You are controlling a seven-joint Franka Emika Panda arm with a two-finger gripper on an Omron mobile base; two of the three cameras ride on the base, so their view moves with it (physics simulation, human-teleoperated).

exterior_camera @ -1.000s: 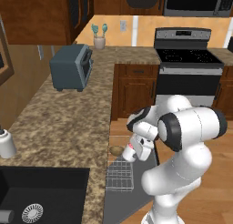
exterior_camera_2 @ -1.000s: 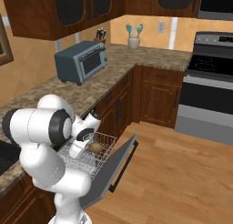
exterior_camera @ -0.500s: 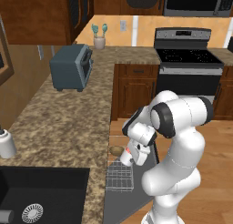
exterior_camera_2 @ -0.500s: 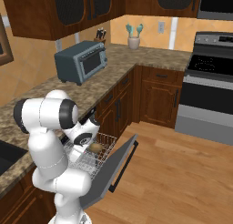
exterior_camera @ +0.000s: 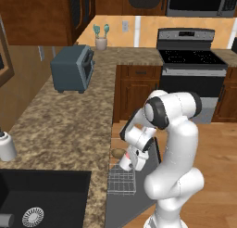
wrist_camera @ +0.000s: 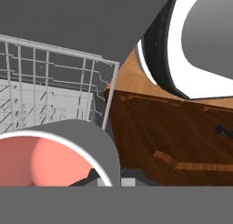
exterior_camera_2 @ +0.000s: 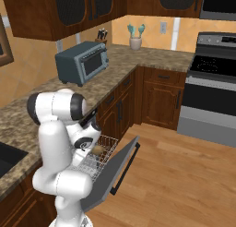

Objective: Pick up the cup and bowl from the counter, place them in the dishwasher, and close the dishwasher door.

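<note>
My gripper (exterior_camera: 130, 158) is shut on the cup (exterior_camera: 125, 163), a small white cylinder with a salmon-red inside, holding it low over the dishwasher's wire rack (exterior_camera: 121, 181). In the hand view the cup (wrist_camera: 50, 160) sits at the lower left against my gripper (wrist_camera: 111, 176), with the rack (wrist_camera: 50, 89) just beyond it. The tan-brown bowl (exterior_camera: 118, 153) lies in the rack beside the cup, and it also shows in the right base view as the bowl (exterior_camera_2: 97, 150). The dishwasher door (exterior_camera_2: 115, 168) hangs open and tilted, handle outward. The granite counter (exterior_camera: 69, 125) runs along the left.
A blue-grey toaster (exterior_camera: 71, 68) and a pot of teal utensils (exterior_camera: 101, 39) stand on the counter. A white jar (exterior_camera: 7, 147) sits by the black sink (exterior_camera: 41, 199). The stove (exterior_camera: 190, 60) is at the back right, with wooden floor (exterior_camera_2: 184, 175) in front.
The arm has folded in and swung left. The hand has dropped a little with the cup toward the rack. The bowl has stayed in the rack.
</note>
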